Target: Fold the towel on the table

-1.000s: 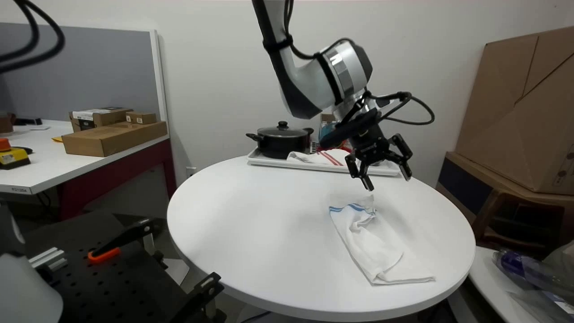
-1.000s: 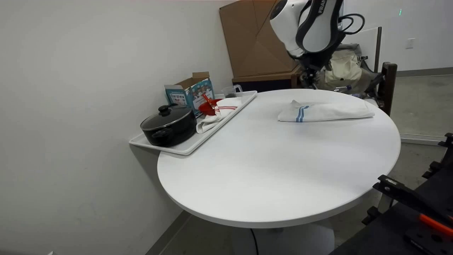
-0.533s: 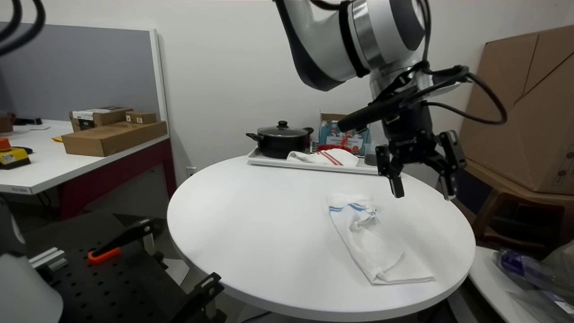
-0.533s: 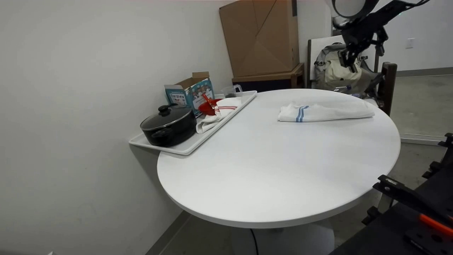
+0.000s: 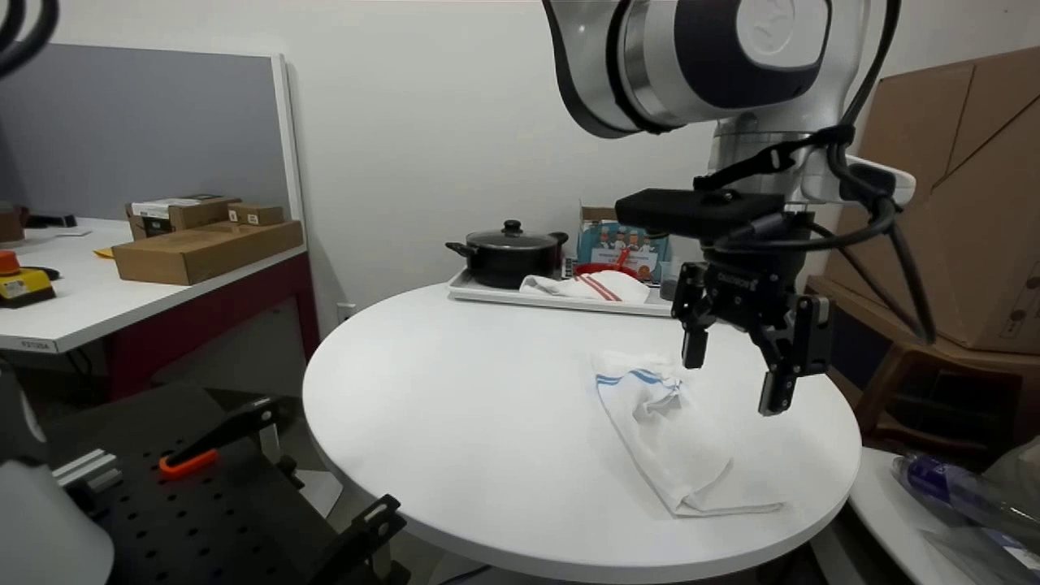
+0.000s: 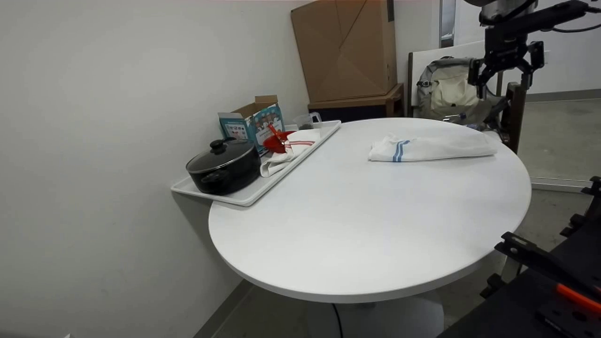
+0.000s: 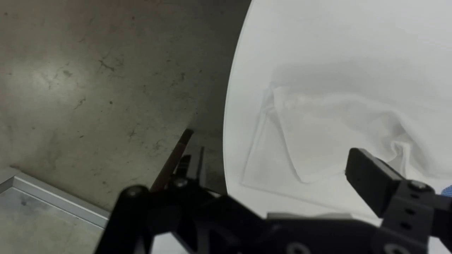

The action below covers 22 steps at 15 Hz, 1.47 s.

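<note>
The pincer is held up in the air, its two fingers spread wide, with nothing pinched between them. The towel is found lower down on the table, well apart from the fingers; whether it is straight under them cannot be told. In the wrist view its plain end is seen between the fingers, and its blue stripes are seen past one finger. The towel seems to be part folded: the top layer's edge is set back from the edge under it, and a lump is bunched nearer the stripes.

The step in hand is judged to be getting ready for one more fold. For that, the pincer should be brought down slowly over the plain end, with one finger put on each side of the edge. Both layers should be pinched at once; if just the top one is caught, the fold may be pulled apart. The table should be pressed only softly. Then the end should be lifted, carried toward the stripes, and laid down gently before it is let go.
</note>
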Available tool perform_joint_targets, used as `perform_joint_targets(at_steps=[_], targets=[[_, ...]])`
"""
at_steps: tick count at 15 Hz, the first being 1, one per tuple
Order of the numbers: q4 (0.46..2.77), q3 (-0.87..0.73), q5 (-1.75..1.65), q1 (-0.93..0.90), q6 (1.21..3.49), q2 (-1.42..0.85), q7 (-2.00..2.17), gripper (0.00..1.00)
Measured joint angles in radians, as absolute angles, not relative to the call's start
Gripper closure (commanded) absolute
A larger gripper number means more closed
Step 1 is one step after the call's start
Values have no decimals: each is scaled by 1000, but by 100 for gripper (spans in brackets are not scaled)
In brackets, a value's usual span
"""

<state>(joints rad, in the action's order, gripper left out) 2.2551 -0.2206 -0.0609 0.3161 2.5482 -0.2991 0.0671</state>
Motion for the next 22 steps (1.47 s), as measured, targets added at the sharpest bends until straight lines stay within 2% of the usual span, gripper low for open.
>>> perform_joint_targets(at_steps=[12, 22], targets=[[2169, -231, -83, 273, 2533, -364, -2, 0], [2104, -274, -125, 266, 2672, -535, 31, 0]])
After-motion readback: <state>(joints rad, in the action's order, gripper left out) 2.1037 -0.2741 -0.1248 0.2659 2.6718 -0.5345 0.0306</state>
